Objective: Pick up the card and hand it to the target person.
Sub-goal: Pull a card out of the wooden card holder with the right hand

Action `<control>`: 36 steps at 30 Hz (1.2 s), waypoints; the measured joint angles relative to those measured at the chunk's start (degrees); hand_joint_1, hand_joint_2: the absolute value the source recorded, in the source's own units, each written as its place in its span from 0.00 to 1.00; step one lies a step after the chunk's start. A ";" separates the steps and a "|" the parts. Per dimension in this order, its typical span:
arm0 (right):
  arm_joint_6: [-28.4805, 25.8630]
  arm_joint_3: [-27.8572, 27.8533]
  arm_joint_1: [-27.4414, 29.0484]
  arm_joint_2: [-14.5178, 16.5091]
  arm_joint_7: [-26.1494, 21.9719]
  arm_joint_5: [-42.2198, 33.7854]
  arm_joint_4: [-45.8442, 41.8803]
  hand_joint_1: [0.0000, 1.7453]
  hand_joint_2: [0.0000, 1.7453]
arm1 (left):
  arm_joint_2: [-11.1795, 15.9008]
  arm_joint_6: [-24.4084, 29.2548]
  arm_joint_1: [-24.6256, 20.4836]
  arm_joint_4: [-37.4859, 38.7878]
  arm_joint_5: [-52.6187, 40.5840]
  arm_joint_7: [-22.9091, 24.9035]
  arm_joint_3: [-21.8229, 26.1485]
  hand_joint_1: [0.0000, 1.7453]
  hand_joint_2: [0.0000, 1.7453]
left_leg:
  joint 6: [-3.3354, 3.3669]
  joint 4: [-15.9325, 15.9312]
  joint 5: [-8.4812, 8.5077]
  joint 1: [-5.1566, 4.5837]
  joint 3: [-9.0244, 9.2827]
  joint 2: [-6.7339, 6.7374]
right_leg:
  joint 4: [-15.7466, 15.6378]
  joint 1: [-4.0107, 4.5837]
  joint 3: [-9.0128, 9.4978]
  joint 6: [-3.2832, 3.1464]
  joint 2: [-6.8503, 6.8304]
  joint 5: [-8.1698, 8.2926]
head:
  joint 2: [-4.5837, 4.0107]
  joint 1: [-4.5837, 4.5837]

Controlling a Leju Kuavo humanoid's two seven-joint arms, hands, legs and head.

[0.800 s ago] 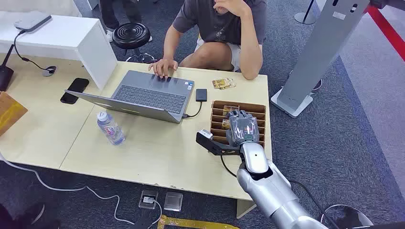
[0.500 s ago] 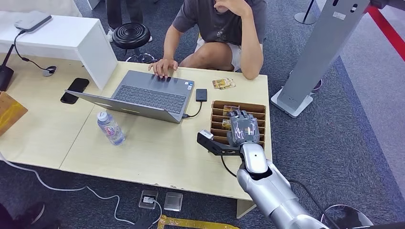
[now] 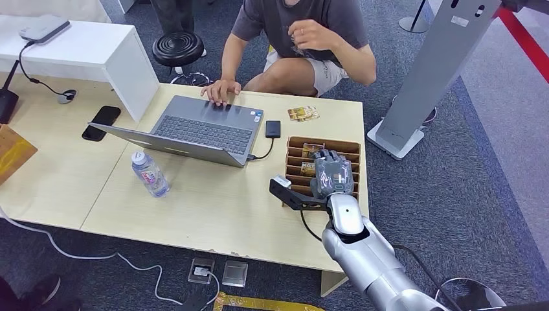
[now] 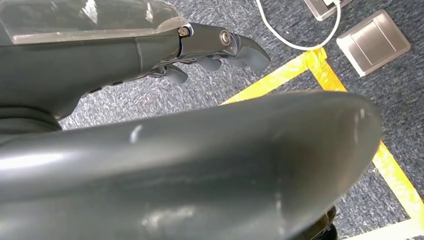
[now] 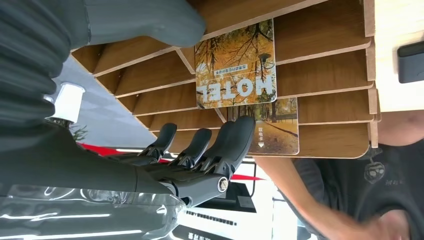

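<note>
Beyond the right robot hand point(image 3: 332, 177), the person point(image 3: 304, 39) has lifted the elbow off the desk point(image 3: 194, 201) and lowered the raised hand to chest height; my judgement is that the recipient is now freer to receive. The robot hand itself has barely shifted over the wooden card rack point(image 3: 294, 159). Its fingers point(image 5: 235, 137) are spread and hold nothing, thumb on the opposite side of the card (no contact confirmed). Count: two hotel cards in the rack, the nearer card point(image 5: 235, 65) between thumb and fingers; further cards point(image 3: 303, 114) lie on the desk beyond the rack. Left robot hand point(image 4: 210, 52) hangs idle, fingers nearly straight.
</note>
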 joint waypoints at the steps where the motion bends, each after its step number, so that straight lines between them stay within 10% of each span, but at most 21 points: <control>1: 0.00 -0.04 0.00 0.01 -0.01 0.02 0.05 0.42 1.00 | -0.01 0.00 0.01 0.00 0.00 0.00 0.00 0.00 0.00 | 0.00 0.00 0.00 0.00 0.00 0.00 | 0.00 0.00 0.00 0.00 0.00 0.00 | 0.00 0.00; 21: -0.46 -0.34 0.63 0.77 -0.32 1.52 0.22 0.49 1.00 | -0.08 0.00 0.01 0.00 0.02 0.16 0.00 0.00 0.00 | 0.00 0.00 0.00 0.00 0.01 0.00 | 0.00 0.00 0.00 0.00 0.00 0.00 | 0.00 -0.01; 36: -1.09 -0.32 1.74 1.84 -0.39 1.81 0.51 0.82 1.00 | -0.21 0.01 -0.12 0.00 -0.26 0.37 0.00 0.00 0.00 | 0.00 0.00 0.00 0.00 0.03 0.02 | 0.00 0.00 0.00 0.00 0.01 0.00 | 0.00 -0.02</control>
